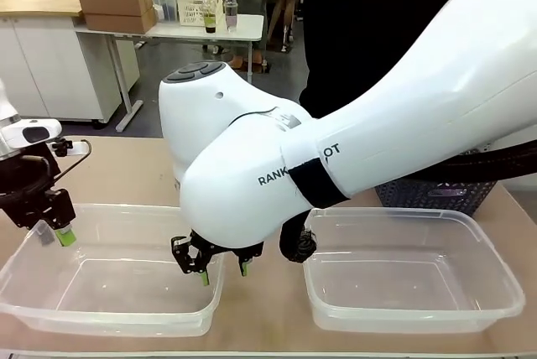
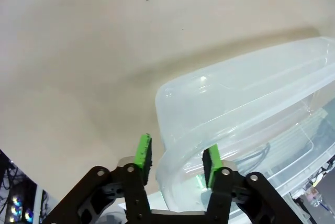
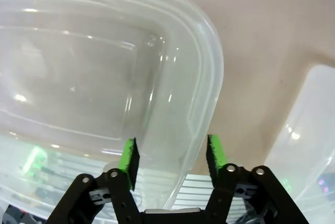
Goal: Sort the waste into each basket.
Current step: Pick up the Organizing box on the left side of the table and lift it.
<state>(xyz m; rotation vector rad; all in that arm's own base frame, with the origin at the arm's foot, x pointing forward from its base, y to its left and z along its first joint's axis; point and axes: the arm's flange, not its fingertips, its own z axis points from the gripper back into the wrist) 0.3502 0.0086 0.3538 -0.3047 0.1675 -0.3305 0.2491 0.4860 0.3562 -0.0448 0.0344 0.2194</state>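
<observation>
No waste is in view. Two clear baskets stand side by side on the tan table: the left basket [image 1: 109, 315] and the right basket [image 1: 419, 313], with nothing visible inside either. My left gripper [image 1: 65, 237] hangs over the left basket's outer left rim; in the left wrist view the gripper [image 2: 177, 161] has its jaws apart, straddling a rounded corner of the basket [image 2: 235, 88]. My right gripper [image 1: 224, 273] sits at that same basket's right rim. In the right wrist view the gripper [image 3: 170, 158] is open, one pad on each side of the basket's wall [image 3: 199, 77].
A dark blue-grey lattice basket [image 1: 436, 195] stands behind the right basket, partly hidden by my right arm. A person in dark clothes stands at the far side. The right basket's corner [image 3: 309, 130] lies just beyond the right gripper. Bare table shows between the baskets.
</observation>
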